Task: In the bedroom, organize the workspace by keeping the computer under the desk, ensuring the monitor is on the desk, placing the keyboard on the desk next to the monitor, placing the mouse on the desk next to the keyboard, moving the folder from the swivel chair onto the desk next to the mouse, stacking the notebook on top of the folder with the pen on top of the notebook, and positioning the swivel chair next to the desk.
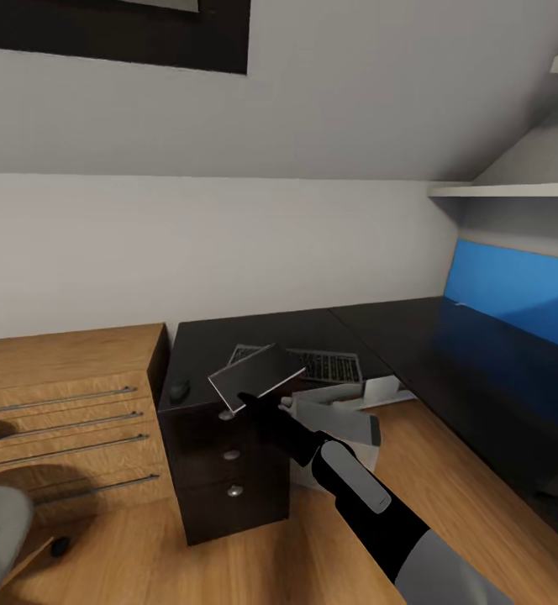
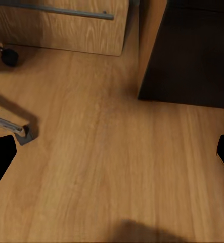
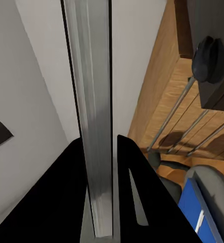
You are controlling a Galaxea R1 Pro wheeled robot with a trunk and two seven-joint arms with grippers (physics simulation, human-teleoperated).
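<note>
Partway: keyboard (image 1: pixel 313 363) and mouse (image 1: pixel 179 389) already lie on the black counter (image 1: pixel 447 353), right claw (image 1: pixel 258 402) clamped on a flat grey object (image 1: pixel 255 376) above its front edge, left claw apart over bare floor; stacking remains.

Grey walls (image 1: pixel 228 244), wooden floor (image 1: pixel 228 563), dresser (image 1: pixel 60 403)
</note>
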